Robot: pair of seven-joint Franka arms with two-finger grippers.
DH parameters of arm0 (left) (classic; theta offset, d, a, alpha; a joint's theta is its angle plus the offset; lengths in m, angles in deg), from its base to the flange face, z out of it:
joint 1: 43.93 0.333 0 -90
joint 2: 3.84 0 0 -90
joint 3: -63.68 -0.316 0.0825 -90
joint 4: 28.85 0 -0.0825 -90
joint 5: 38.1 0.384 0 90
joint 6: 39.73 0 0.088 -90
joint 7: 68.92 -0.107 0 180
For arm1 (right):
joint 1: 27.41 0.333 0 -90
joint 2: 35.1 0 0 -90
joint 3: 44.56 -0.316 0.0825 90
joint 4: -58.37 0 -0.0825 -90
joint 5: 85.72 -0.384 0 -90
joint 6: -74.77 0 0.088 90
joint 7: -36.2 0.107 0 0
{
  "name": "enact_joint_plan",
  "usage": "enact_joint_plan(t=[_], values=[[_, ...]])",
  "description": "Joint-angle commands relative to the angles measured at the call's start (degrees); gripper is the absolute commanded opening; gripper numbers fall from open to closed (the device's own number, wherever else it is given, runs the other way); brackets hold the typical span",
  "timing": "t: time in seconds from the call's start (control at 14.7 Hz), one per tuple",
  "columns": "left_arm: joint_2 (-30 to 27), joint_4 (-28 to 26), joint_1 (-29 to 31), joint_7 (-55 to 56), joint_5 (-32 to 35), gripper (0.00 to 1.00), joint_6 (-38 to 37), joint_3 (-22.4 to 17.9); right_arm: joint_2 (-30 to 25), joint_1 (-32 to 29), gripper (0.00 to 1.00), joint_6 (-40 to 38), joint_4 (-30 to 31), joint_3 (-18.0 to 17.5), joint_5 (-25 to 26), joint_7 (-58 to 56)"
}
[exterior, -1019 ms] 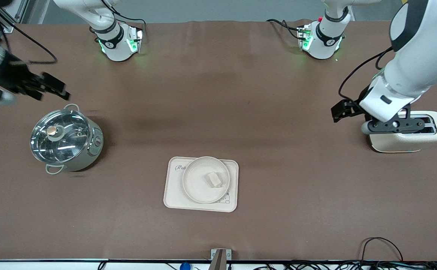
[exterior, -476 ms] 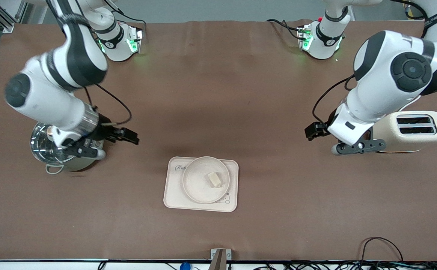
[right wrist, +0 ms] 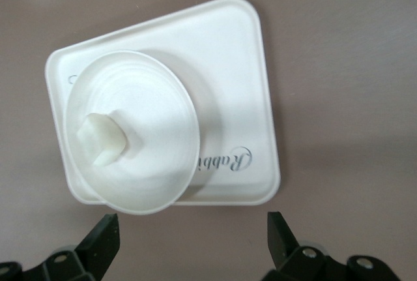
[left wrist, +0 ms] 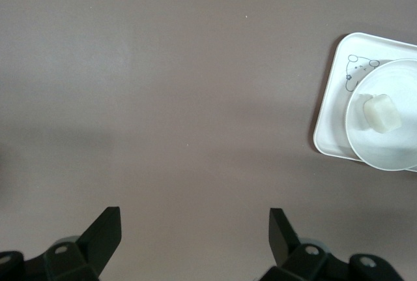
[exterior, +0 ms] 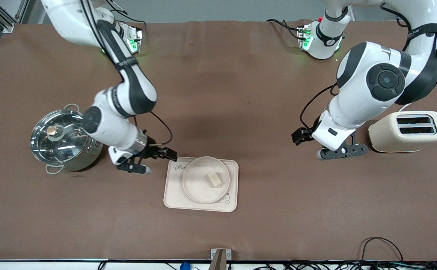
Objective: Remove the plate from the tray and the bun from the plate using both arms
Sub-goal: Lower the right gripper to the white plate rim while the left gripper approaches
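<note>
The round cream plate (exterior: 195, 183) sits on a rectangular cream tray (exterior: 173, 197) in the middle of the table, nearer the front camera. The small pale bun (exterior: 214, 179) lies in the plate. My right gripper (exterior: 168, 153) is open and empty, low beside the tray corner toward the right arm's end. In the right wrist view its gripper (right wrist: 192, 242) is just short of the plate (right wrist: 150, 163) with the bun (right wrist: 101, 139). My left gripper (exterior: 299, 135) is open and empty over bare table between tray and toaster. The left wrist view shows its gripper (left wrist: 195, 235), the plate (left wrist: 391, 147) and the bun (left wrist: 380, 113).
A steel pot (exterior: 64, 139) with a glass lid stands toward the right arm's end. A cream toaster (exterior: 408, 132) stands toward the left arm's end. The tray also shows in the right wrist view (right wrist: 228, 85) and the left wrist view (left wrist: 333, 111). Cables run along the front edge.
Both arms swung in toward the tray. The right gripper passed the pot and came down beside the tray. The left gripper left the toaster and moved toward the middle.
</note>
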Motion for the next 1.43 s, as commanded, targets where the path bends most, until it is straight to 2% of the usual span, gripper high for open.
enact_joint_plan(t=[0.0, 0.14, 0.82, 0.95, 1.36], values=[[0.85, 1.15, -0.02, 0.34, 0.16, 1.00, 0.66, 0.02, 5.23, 1.87, 1.00, 2.23, -3.57, 0.53, -3.26, 0.42], [1.20, 1.24, -0.02, 0.34, 0.24, 1.00, 1.02, 0.02, 7.87, 2.40, 1.00, 2.32, -5.85, 0.53, -5.55, 0.34], [2.61, 1.24, -1.07, 3.06, 0.60, 1.00, 1.81, 0.11, 16.49, 2.84, 0.84, 2.67, -13.86, 0.53, -5.56, 0.34], [3.05, 1.24, -1.86, 3.94, 0.60, 1.00, 2.16, 0.19, 17.89, 2.75, 0.75, 2.94, -15.18, 0.53, -5.56, 0.25], [3.93, 1.24, -4.23, 8.51, 0.51, 1.00, 2.60, 0.11, 18.95, 2.14, 0.28, 3.55, -15.71, 0.53, -5.64, -0.63]])
